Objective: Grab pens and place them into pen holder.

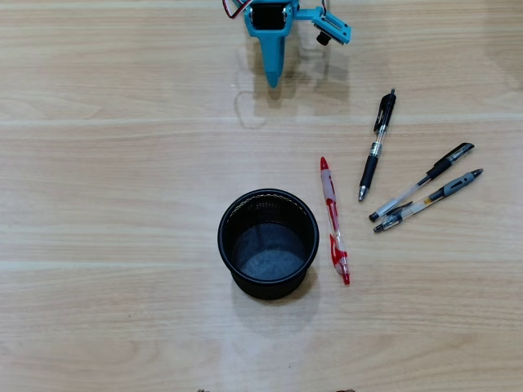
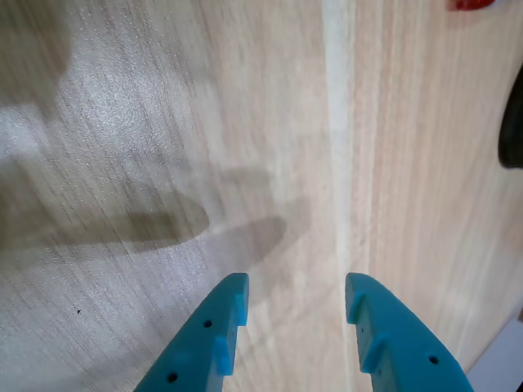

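A pale wooden bench (image 1: pixel 122 204) fills the overhead view, bare apart from the task's things. Four pens are laid loose to the right of the middle: a red pen (image 1: pixel 333 220) lies lengthwise just beside the black mesh pen holder (image 1: pixel 268 243), and three black pens (image 1: pixel 377 145) (image 1: pixel 422 181) (image 1: pixel 429 200) are fanned out further right, the two rightmost nearly touching at their lower ends. The holder stands upright and appears empty, so no pen has yet been placed. The blue claw (image 1: pixel 272 82) is seen at the top edge, well apart from every pen, pointing down toward the bench. In the wrist view the claw (image 2: pixel 296 294) is held apart over bare wood with nothing between its fingers, presumably readied for a first reach.
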Robot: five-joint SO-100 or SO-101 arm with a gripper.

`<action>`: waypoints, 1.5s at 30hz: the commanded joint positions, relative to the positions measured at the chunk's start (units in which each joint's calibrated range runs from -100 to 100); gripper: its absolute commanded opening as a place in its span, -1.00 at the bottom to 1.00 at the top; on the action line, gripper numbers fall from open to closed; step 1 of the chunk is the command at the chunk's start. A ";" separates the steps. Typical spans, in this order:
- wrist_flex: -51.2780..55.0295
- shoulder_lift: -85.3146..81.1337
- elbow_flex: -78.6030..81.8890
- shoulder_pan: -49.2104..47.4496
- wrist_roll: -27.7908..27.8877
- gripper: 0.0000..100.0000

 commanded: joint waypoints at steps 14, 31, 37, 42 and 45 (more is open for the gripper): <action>-0.61 -0.25 0.17 -0.04 0.03 -0.72; -0.35 -0.25 0.08 0.60 -3.05 -0.72; -0.96 -0.25 0.26 0.44 -3.10 -0.72; -1.04 0.17 0.26 0.60 -3.68 -0.72; -1.04 1.69 -0.28 1.65 -5.87 -0.72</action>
